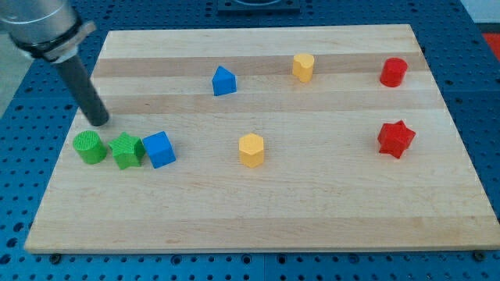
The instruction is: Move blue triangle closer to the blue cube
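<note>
The blue triangle (224,81) sits in the upper middle of the wooden board (312,218). The blue cube (159,149) sits at the view's left, touching the green star (126,151). My tip (100,122) rests on the board at the far left, just above the green cylinder (90,147). The tip is left of and above the blue cube, and well to the left of and below the blue triangle.
A yellow hexagonal block (251,150) sits mid-board. A yellow heart-like block (303,68) is at upper right of centre. A red cylinder (394,72) and a red star (395,139) sit at the right. The board lies on a blue perforated table (16,156).
</note>
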Controlling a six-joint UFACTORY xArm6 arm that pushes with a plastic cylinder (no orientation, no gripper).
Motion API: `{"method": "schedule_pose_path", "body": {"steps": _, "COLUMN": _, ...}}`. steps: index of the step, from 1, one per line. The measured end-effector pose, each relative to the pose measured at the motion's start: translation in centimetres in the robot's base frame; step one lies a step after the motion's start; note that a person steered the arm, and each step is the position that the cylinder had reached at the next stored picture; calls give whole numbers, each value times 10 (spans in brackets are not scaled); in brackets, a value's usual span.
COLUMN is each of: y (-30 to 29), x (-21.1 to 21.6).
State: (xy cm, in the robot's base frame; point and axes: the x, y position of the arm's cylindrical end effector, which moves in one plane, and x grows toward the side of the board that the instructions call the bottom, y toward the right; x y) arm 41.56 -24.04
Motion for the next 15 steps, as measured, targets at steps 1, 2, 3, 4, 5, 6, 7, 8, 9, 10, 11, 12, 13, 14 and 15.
{"method": "schedule_pose_path", "body": {"steps": 1, "y": 36, "x": -6}}
{"method": "schedule_pose_path", "body": {"steps": 2, "y": 85, "x": -8}}
{"method": "schedule_pose_path", "body": {"steps": 3, "y": 86, "x": -12}}
{"method": "schedule_pose_path", "body": {"steps": 4, "y": 83, "x": -56}}
{"method": "schedule_pose_path", "body": {"steps": 5, "y": 91, "x": -83}}
{"method": "schedule_pose_path", "body": {"steps": 6, "y": 156, "x": -83}}
{"method": "schedule_pose_path", "body": {"steps": 7, "y": 157, "x": -83}}
{"method": "schedule_pose_path", "body": {"steps": 8, "y": 158, "x": -84}}
{"method": "schedule_pose_path", "body": {"steps": 9, "y": 169, "x": -132}}
{"method": "schedule_pose_path", "body": {"steps": 10, "y": 201, "x": -119}}
{"method": "schedule_pose_path", "body": {"steps": 11, "y": 201, "x": -118}}
{"method": "schedule_pose_path", "body": {"steps": 12, "y": 194, "x": -85}}
{"method": "schedule_pose_path", "body": {"steps": 13, "y": 184, "x": -40}}
{"method": "schedule_pose_path", "body": {"steps": 14, "y": 173, "x": 9}}
{"method": "schedule_pose_path", "body": {"steps": 15, "y": 171, "x": 33}}
